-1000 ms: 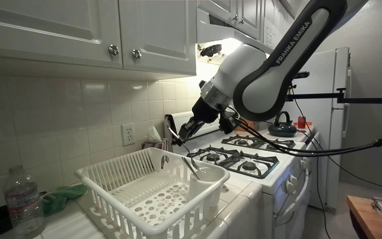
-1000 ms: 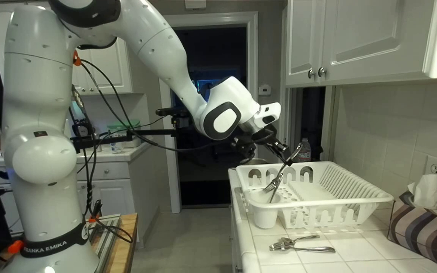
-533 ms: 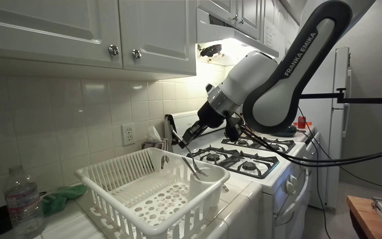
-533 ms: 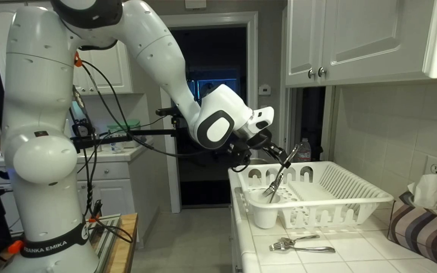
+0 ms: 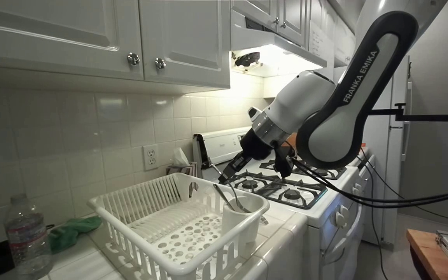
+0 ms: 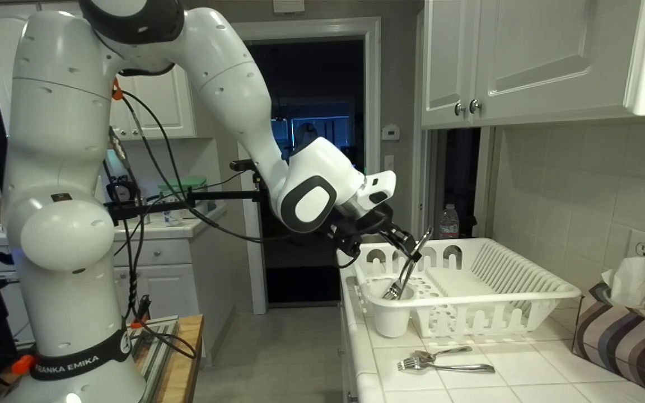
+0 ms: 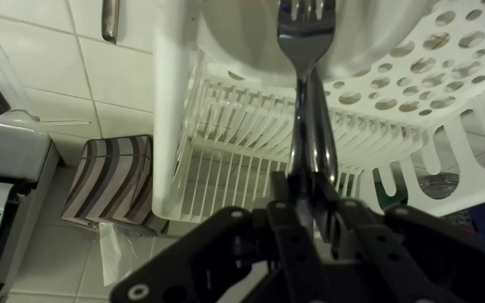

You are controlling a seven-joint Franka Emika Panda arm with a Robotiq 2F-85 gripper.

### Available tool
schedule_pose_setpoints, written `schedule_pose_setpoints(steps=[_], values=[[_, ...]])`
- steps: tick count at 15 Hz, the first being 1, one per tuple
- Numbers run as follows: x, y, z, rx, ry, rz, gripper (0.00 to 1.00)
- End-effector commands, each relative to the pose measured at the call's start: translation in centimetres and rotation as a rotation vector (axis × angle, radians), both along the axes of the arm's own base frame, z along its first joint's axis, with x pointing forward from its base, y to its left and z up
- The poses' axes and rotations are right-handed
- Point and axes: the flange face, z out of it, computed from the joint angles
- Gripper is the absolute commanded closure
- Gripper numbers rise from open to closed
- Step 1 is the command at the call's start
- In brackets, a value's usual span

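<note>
1. I've lowered the gripper; the fork now reaches the mouth of the white cup, at the near left corner of the dish rack in an exterior view. I judge the lowering well along.
2. My jaws are pinched on the fork's handle.
3. The wrist view separates the fork from another utensil behind it; contact I can't tell.
4. An exterior view shows loose cutlery on the near counter; the wrist view catches one handle's end.
</note>
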Motion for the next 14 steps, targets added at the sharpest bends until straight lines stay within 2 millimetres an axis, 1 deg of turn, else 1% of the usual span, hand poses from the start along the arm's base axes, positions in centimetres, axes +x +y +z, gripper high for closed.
schedule_pose_setpoints(steps=[1,7,12,13,14], values=[[-0.8,-0.6,-0.6,-0.020,-0.013,0.002,0.96],[-1.1,-1.2,-1.2,-0.041,-0.006,0.000,0.96],[-1.2,-1.0,-1.8,-0.056,0.004,0.012,0.96],[-1.2,-0.9,-1.8,-0.058,0.007,0.015,0.64],[-1.2,-0.8,-1.8,-0.059,0.009,0.016,0.56]])
